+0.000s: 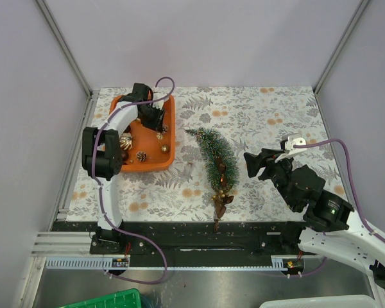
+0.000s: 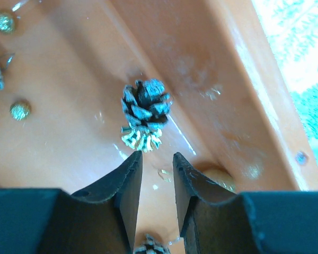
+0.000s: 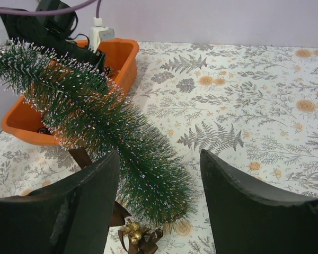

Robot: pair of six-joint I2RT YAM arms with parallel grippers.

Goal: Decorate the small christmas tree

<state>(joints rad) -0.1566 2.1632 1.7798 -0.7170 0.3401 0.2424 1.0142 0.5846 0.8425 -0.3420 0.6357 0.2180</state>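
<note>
— Fern-print tabletop (image 1: 276, 115), pale walls on three sides. The small christmas tree (image 1: 213, 160) lay on its side at mid-tabletop, base toward the arms, tip close to the orange tray (image 1: 172, 144). What worried you?

— Nearest first. The right tool (image 1: 260, 163) hovered near the tree's lower half, fingers spread wide and holding nothing. Had it closed on the brush rather than the stem, I judged the soft bristles would have given way and the tree would have rolled or slipped out.

— And the gold and brown trimming (image 1: 223, 194) by the base?

— It looked loose. A clumsy lift could have shaken it off or dragged it along the cloth.

— Farther back?

— The left tool (image 2: 156, 159) was down inside the tray, fingers only narrowly apart and gripping nothing, with a pine cone (image 2: 144, 108) just beyond the tips. That gap looked narrower than the cone. Pushed forward as it stood, the tool would likely have nudged the cone away rather than taken it.

— Anything else in there?

— Gold glitter balls (image 2: 20, 110) lay apart from it. A second cone (image 2: 150, 245) sat right beneath the fingers and might have been knocked. With the tree flat, any ornament set on it could simply have rolled off.
</note>
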